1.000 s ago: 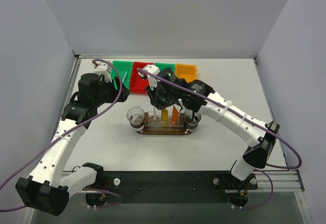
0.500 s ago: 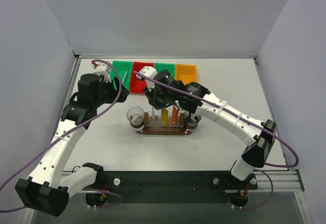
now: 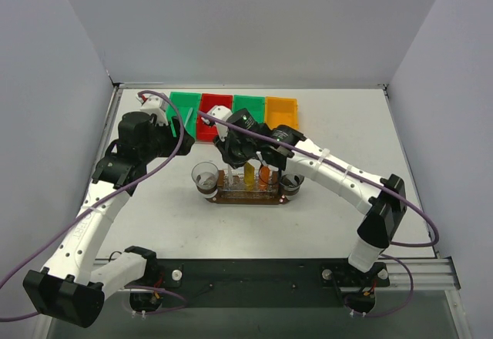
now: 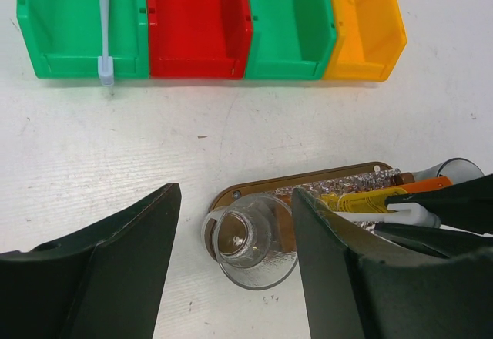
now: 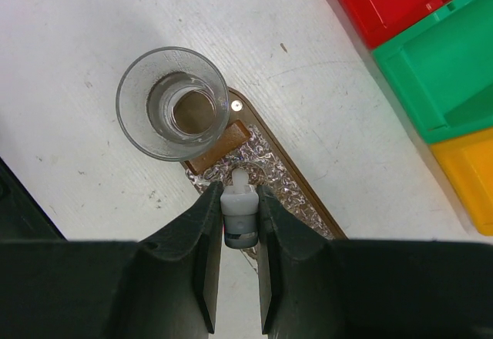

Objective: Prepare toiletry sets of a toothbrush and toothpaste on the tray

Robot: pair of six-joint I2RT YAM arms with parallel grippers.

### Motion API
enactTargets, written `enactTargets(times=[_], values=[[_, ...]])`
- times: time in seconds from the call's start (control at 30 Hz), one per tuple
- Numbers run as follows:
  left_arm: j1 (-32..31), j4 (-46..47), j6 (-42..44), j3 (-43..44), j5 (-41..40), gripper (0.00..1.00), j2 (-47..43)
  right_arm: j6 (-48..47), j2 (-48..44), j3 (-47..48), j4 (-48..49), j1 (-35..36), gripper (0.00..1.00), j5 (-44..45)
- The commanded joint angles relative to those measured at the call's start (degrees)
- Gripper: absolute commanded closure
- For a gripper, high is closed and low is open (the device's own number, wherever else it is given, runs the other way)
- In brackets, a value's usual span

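Right gripper (image 5: 239, 227) clamps a slim white plastic toothbrush (image 5: 239, 214) over the dark-brown oval tray (image 3: 246, 199), at its left end. Left gripper (image 4: 235, 200) hangs with jaws apart.

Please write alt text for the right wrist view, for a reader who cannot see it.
The right gripper holds a white toothbrush end-on above the brown tray. A clear glass cup stands at the tray's end; coloured bins lie at upper right.

I see the tray (image 3: 254, 199) near the table's middle, with the orange toothpaste (image 3: 264, 174) and the yellow toothpaste (image 3: 249, 174) on it. My right gripper (image 3: 231, 163) hangs over its left part.
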Motion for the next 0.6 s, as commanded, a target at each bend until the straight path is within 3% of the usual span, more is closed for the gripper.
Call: enactTargets(times=[0.0,0.57], values=[[0.2,0.5,0.2,2.2,-0.6,0.30,0.1,-0.5,0.9,-0.1,1.0,-0.8,1.00,-1.8],[0.2,0.8,0.2,2.2,-0.6,0.30,0.6,-1.1,2.8,0.3,0.8,-1.4,1.00,-2.9]])
